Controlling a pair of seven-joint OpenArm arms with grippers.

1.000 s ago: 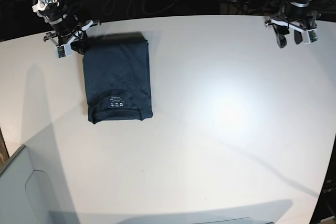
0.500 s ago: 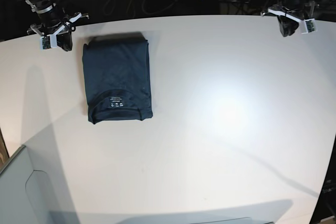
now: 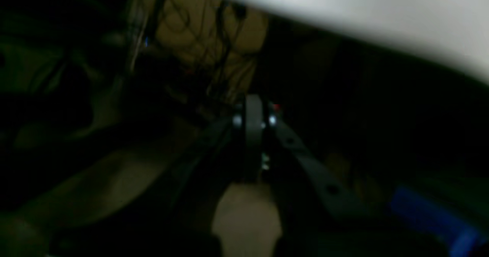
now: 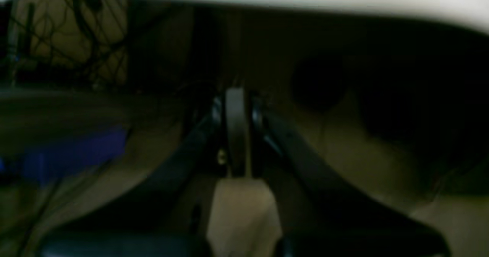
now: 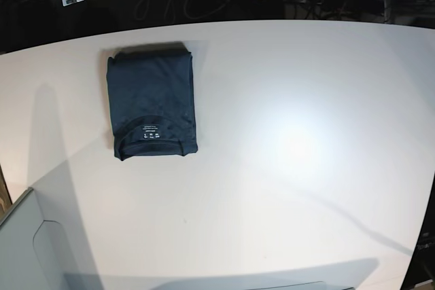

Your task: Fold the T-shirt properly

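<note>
T-shirt (image 5: pixel 152 102), dark navy, lies as a compact folded rectangle on the white table (image 5: pixel 285 140), toward the far-left corner in the base view and just inside the far edge. Its long axis runs from the far edge toward the near edge; the neck end with the small white label (image 5: pixel 150 130) faces the near edge. The edges look square and the layers stacked, so the fold is judged complete or nearly so.

Right gripper (image 4: pixel 236 131), seen in the base view only as a white fitting beyond the far-left corner, is well apart from the cloth. Its wrist view shows the two fingers meeting at the tip with no gap and nothing between them.

Left gripper (image 3: pixel 253 134), beyond the far-right corner, is well apart from the cloth and much farther from it. Its fingers are likewise pressed together and hold nothing. Both wrist views look past the table edge into dark clutter, not at the shirt.

Should any further adjustment be wanted, the right arm is the nearer; the shirt lies toward the near edge from its jaws, far short end first.
</note>
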